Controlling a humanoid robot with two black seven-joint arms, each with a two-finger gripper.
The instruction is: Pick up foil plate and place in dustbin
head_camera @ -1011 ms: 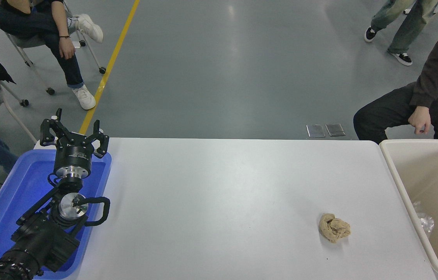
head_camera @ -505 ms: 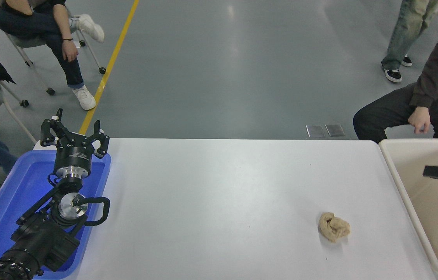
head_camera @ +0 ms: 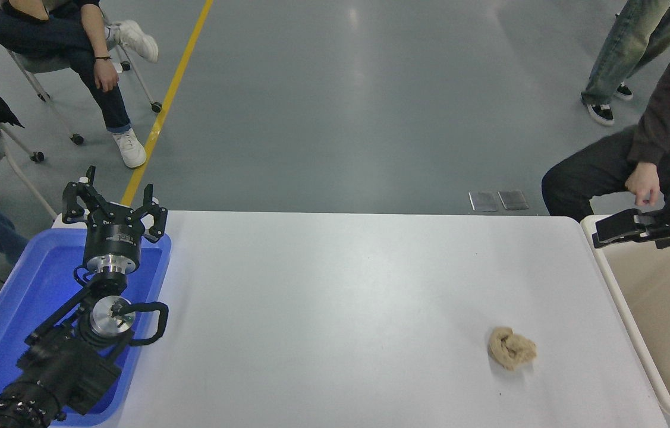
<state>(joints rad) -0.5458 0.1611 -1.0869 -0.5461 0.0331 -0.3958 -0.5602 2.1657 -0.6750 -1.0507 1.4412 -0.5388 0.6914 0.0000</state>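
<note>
The foil plate is not in sight; I cannot tell if it lies in the dustbin (head_camera: 620, 297). Above the bin's far corner hangs the right pincer (head_camera: 599, 232), holding nothing, though I cannot tell if it is spread. It is well above the rim. The left pincer (head_camera: 113, 205) is spread, far away.

The dustbin (head_camera: 626, 309) runs off the right edge; the right gripper's (head_camera: 599, 238) jaws are unclear; its arm is cropped.

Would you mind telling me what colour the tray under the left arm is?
The tray is bright blue, seen in the head view, the only view.
</note>
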